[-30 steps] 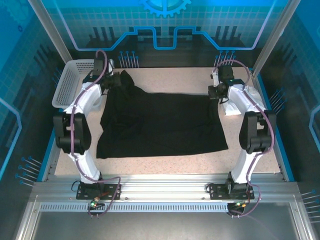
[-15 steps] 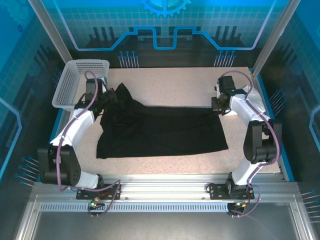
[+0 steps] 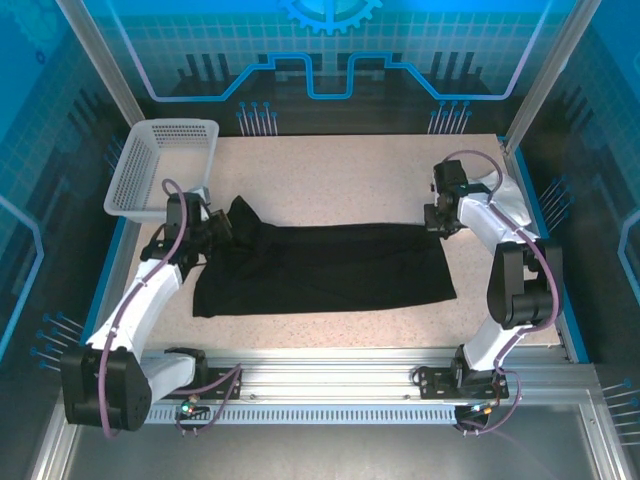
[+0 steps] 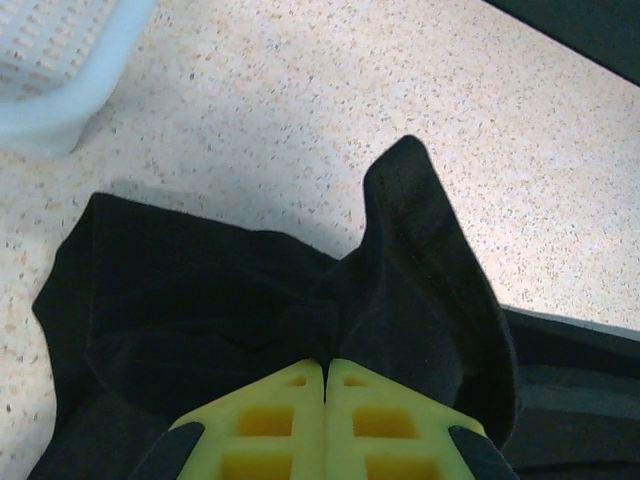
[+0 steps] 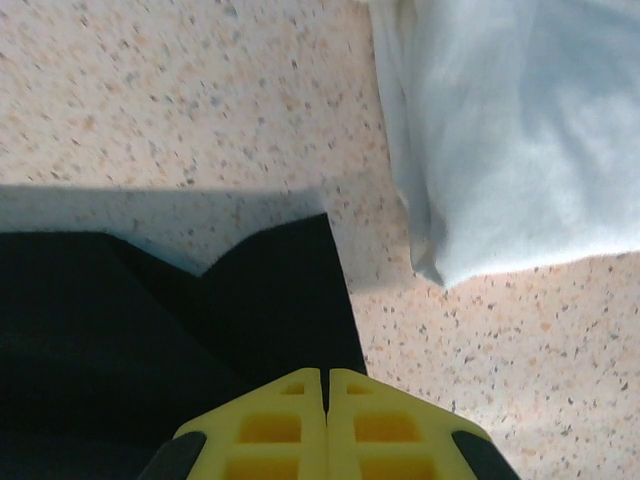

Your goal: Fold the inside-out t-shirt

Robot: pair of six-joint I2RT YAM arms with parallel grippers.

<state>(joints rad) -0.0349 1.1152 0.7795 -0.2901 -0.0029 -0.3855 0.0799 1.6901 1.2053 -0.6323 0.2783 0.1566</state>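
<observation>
Two far corners pinched, I'm gripping the inside-out t-shirt (image 3: 330,265), left hand (image 4: 325,368) clenching one, right hand (image 5: 325,378) the other, white garment (image 5: 510,130) lying nearby.

No readable word, number, label or brand mark is appearing on anything at this workstation. On the far backdrop panel (image 3: 420,60), a blue gear emblem (image 3: 330,12) is glowing above an angular line pattern, carrying no lettering.
</observation>
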